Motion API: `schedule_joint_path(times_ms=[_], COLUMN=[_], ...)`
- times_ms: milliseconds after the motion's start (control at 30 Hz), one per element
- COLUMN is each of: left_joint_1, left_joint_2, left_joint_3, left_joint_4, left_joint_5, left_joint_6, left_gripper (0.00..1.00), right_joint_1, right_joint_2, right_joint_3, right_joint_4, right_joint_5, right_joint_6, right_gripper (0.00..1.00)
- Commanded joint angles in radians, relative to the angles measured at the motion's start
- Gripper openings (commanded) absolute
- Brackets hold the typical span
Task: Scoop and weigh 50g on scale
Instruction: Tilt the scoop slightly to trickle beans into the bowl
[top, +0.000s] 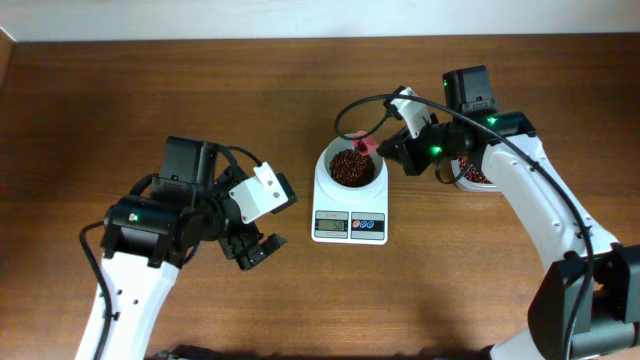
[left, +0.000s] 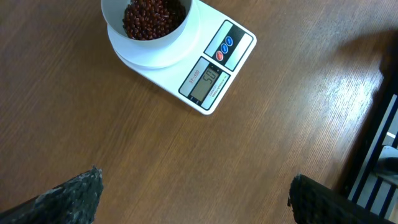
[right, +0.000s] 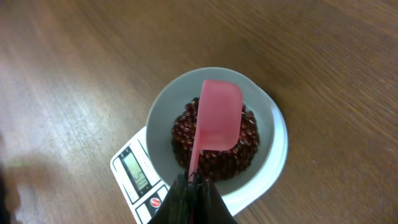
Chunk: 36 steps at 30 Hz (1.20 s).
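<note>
The scale (top: 349, 226) sits mid-surface (top: 150, 90), with the beans (right: 214, 146) heaped in its white bowl (right: 165, 106). The right gripper (right: 193, 185) is clamped on the handle of a pink scoop (right: 219, 115), whose blade hangs just over the beans. The left gripper (top: 258, 252) hovers above bare wood to the scale's left, well apart from it, its fingers (left: 68, 196) spread wide.

Wooden table (top: 150, 90), pink scoop (right: 219, 115)
</note>
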Motion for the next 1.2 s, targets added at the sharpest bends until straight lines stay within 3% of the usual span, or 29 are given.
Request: schedule_joint_path(times_ms=[0,300,433,833,967,1167], left_joint_1=[0.005,0.005,0.005,0.005,0.005,0.005], left_joint_2=[0.0,0.0,0.0,0.0,0.0,0.0], left_joint_3=[-0.002,-0.002,-0.002,-0.002,-0.002,-0.002], left_joint_4=[0.001,0.001,0.001,0.001,0.001,0.001], left_joint_5=[0.004,0.004,0.004,0.004,0.004,0.004], left_joint_6=[-0.008,-0.008,-0.008,-0.008,-0.008,-0.008], left_gripper=[0.99,0.99,0.99,0.99,0.99,0.99], right_joint_1=[0.005,0.005,0.003,0.005,0.005,0.014], right_joint_2=[-0.008,-0.008,-0.008,0.05,0.06,0.065], right_joint_3=[0.014,0.014,0.014,0.014,0.013,0.011], right_joint_4=[0.004,0.003,0.003,0.004,0.016,0.013], right_joint_5=[0.031,0.016,0.015,-0.018,0.158,0.163], right_joint_6=[0.021,0.022,0.101,0.088,0.026,-0.017], right_gripper=[0.04,0.04,0.04,0.04,0.04,0.04])
